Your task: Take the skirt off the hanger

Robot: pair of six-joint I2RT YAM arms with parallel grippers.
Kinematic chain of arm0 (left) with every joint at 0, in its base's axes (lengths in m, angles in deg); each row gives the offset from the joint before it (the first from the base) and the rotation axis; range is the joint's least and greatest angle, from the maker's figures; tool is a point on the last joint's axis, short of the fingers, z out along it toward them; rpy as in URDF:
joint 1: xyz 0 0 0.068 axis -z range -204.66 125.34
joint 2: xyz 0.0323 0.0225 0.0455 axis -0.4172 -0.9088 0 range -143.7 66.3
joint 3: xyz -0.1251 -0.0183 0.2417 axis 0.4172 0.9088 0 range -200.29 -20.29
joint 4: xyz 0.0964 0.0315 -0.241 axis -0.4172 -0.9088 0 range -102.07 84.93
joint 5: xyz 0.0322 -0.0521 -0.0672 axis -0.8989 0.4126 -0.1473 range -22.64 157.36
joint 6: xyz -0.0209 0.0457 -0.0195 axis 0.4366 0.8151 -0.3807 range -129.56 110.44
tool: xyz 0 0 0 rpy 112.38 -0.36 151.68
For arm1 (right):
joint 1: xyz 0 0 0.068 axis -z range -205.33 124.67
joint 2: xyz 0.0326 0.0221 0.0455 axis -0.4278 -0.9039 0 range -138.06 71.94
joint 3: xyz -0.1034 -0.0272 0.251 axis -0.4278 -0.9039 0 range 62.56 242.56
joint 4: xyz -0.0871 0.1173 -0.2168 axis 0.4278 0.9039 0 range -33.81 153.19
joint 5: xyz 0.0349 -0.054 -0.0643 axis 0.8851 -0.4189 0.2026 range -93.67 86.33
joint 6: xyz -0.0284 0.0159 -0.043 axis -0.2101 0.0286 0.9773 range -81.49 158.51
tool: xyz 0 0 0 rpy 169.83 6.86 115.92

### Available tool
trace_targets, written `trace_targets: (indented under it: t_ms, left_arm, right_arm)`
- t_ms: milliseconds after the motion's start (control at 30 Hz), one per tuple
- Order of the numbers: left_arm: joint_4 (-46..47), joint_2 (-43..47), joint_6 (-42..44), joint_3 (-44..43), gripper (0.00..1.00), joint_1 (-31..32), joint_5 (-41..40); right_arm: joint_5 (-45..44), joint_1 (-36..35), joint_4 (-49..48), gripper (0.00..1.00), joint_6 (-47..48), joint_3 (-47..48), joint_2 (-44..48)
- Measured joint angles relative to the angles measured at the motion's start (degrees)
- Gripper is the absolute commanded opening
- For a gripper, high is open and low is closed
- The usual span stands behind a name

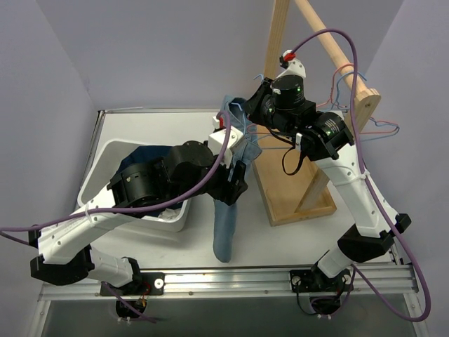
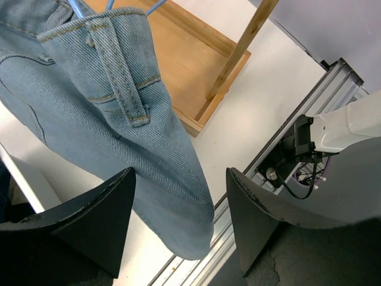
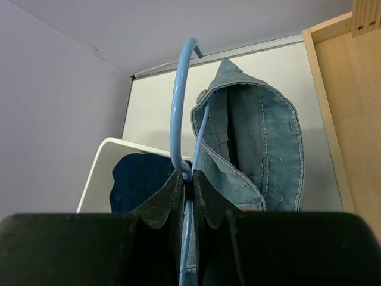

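Left gripper (image 2: 180, 176): black fingers spread wide at the bottom of the wrist view, light-blue denim garment (image 2: 119, 119) hanging just beyond them, untouched.
Right gripper (image 3: 187, 179): fingers pressed together, pinching the light-blue wire hanger (image 3: 177, 107) that carries the denim.
Pink-red hanger (image 1: 344, 70): thin wire on the wooden rail (image 1: 330, 42), upper right of the overhead view, reaching behind the right gripper.
White bin (image 1: 102, 168): left of centre.
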Motion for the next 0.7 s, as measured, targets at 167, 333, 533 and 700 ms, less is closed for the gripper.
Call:
trace_targets:
  t_ms: [167, 333, 533, 700]
  left_arm:
    - [-0.5, -0.52, -0.46, 0.35, 0.71, 0.0, -0.7]
    - [-2.19, -0.5, -1.49, 0.63, 0.59, 0.02, -4.68]
    - [-6.62, -0.5, -2.36, 1.14, 0.14, -0.04, -9.99]
    - [-9.79, -0.17, -2.21, 1.2, 0.02, -1.31, -13.31]
  right_arm:
    - [0.02, 0.0, 0.02, 0.0, -0.28, 0.0, 0.0]
    - [0.22, -0.35, 0.07, 0.0, -0.96, 0.0, 0.0]
    - [0.68, -1.05, 0.11, 0.0, -1.81, -0.02, 0.0]
    - [0.72, -1.31, 0.15, 0.0, -1.53, -0.11, 0.0]
